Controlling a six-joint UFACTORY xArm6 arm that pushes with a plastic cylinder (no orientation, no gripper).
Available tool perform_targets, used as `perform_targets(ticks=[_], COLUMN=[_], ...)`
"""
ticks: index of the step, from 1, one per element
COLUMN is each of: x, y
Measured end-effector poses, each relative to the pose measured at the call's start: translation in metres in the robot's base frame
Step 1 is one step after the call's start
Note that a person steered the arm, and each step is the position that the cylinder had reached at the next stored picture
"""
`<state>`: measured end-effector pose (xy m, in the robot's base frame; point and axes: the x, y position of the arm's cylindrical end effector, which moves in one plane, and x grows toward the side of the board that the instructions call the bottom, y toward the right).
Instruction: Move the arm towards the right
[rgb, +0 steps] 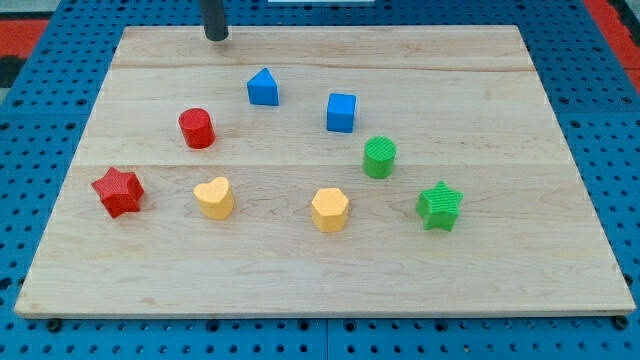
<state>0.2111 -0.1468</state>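
Down at the near edge, the wooden board (330, 290) runs pale and bare along the bottom of the frame, sitting on a blue pegboard surface (60, 340). Moving up, here's the front row: red star (118, 192) at the left, yellow heart (214, 197) just right of it, yellow hexagon (330, 209) near the centre, and green star (439, 205) over at the right. Next up, the green cylinder (379, 157) stands above and left of the green star, and the red cylinder (197, 128) sits upper left of the heart. Further back, the blue cube (341, 112) is right of centre, and the blue triangular block (263, 87) is left of it. And at the very top left of centre, there's my tip (217, 37), the end of a straight dark rod dropping in from the top edge, planted near the board's far edge, well apart from every block, nearest the blue triangle. There are no jaws on this rod, so nothing is held.
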Motion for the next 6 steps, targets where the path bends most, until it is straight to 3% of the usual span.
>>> perform_targets(ticks=[1,2,4,5,6], x=[0.01,0.021,0.039,0.084,0.147], y=[0.004,0.044,0.261,0.347,0.381])
